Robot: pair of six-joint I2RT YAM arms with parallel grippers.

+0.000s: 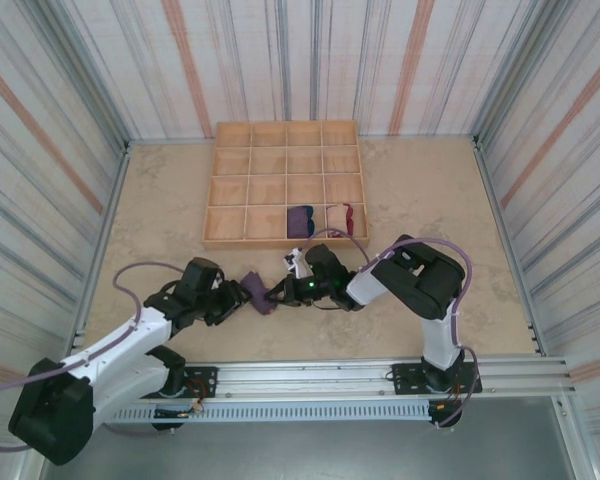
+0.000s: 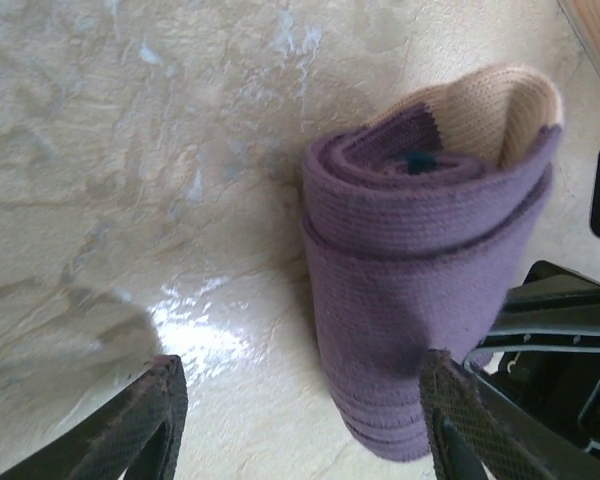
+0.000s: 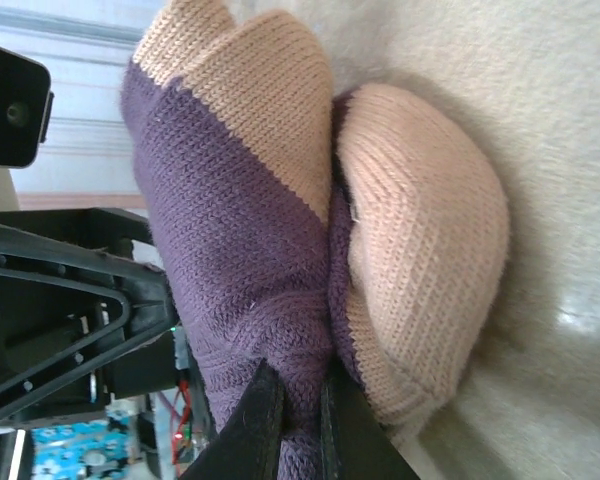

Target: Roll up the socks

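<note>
While right gripper [image 3: 300, 388] pinches purple sock [image 2: 420, 260] (tan toe) | left gripper [image 2: 302, 402] spread wide

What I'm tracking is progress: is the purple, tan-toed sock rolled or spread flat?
Rolled: the purple sock shows coiled layers at its end.

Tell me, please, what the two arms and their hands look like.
The left arm and right arm have white links and black joints, each trailing a looping purple-grey cable. The left hand and right hand are black; the left fingers carry cross-hatched pads.
</note>
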